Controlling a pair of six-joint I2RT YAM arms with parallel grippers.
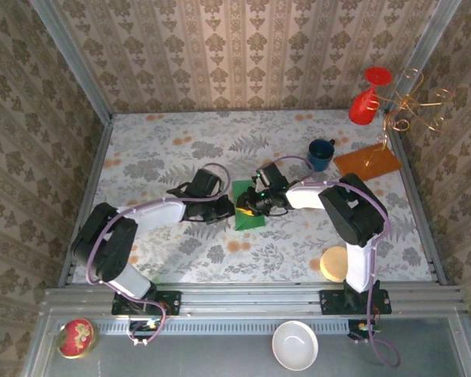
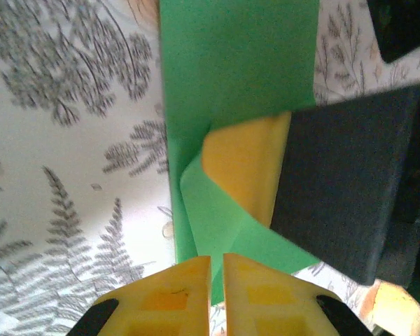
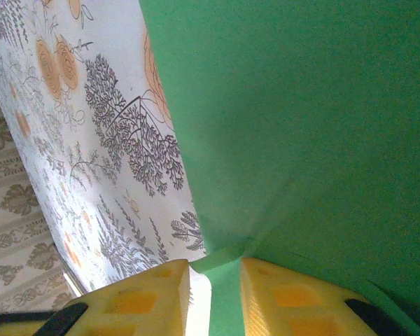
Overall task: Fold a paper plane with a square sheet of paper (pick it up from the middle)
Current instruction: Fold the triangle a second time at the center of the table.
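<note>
- Dead centre of the desk (image 1: 165, 157) lies the square sheet of paper (image 1: 250, 222), on the floral cloth with one flap lifted. By my reading it's no dart shape yet.
- In from 9 o'clock comes the left pincer (image 2: 217, 262), pads all but pressed together. It looks to be hovering over the edge of that lifted green flap.
- From 3 o'clock reaches the right pincer (image 3: 215, 266), pads a little spread. A raised crease of the sheet runs into the gap but isn't squeezed.
- The two pincers sit just beside each other over the sheet's middle.
- The blue mug (image 1: 322, 154) stands at 2 o'clock from the sheet, well apart, with the orange board (image 1: 366, 162) beyond it.
- Handling call: this stuff is thin, light and floppy. It will buckle wherever it's pushed, and it will slide on the cloth if only one side is pinned.
- Best hold, I'd say, is a light pinch on the raised ridge near the middle while the other pincer presses the sheet flat. Grab a corner and it droops or tears.
</note>
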